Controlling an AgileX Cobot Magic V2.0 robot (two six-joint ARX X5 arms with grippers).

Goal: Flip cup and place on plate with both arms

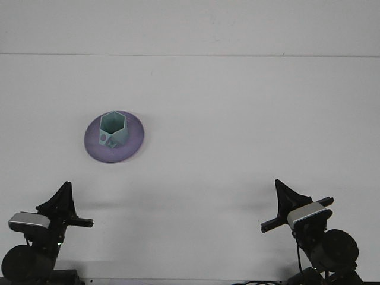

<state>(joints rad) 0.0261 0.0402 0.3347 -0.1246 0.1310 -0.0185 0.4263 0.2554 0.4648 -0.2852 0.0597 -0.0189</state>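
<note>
A teal hexagonal cup (113, 129) stands upright, mouth up, on the purple plate (132, 145) at the left middle of the white table. Nothing touches either of them. My left gripper (64, 191) is drawn back to the near left edge, well short of the plate and pointing away from me. My right gripper (280, 187) sits at the near right edge, far from the cup. Neither gripper holds anything.
The white table (237, 119) runs back to a pale wall line at the far edge. The arm bases (329, 249) fill the bottom corners.
</note>
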